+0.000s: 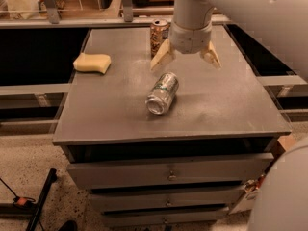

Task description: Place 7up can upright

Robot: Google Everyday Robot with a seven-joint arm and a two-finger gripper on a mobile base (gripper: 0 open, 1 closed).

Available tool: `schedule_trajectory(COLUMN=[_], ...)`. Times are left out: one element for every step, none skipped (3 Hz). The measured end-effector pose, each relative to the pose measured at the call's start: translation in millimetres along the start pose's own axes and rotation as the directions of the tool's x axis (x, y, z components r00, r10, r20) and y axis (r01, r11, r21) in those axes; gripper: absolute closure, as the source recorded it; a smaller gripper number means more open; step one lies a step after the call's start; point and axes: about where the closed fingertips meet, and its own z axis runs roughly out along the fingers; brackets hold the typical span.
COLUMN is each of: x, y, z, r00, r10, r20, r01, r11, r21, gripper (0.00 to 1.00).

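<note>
My gripper hovers with fingers spread apart, gripping nothing. The 7up can lies on its side on the table just below it, camera-side. A brown can stands just behind.

The 7up can is shiny metal, the tabletop matt; the gripper just beyond it looks smooth plastic, perhaps.
</note>
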Motion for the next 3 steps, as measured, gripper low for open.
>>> schedule_trajectory(x=[16,33,43], y=[0,10,20], z=[27,53,68], r00=[0.992,0.976,0.959], r10=[0.104,0.156,0.179], r20=[-0.071,-0.154,-0.218], r01=[-0.1,-0.149,-0.175], r11=[0.9936,0.9871,0.9838], r21=[0.052,0.06,0.038], gripper=[0.0,0.0,0.0])
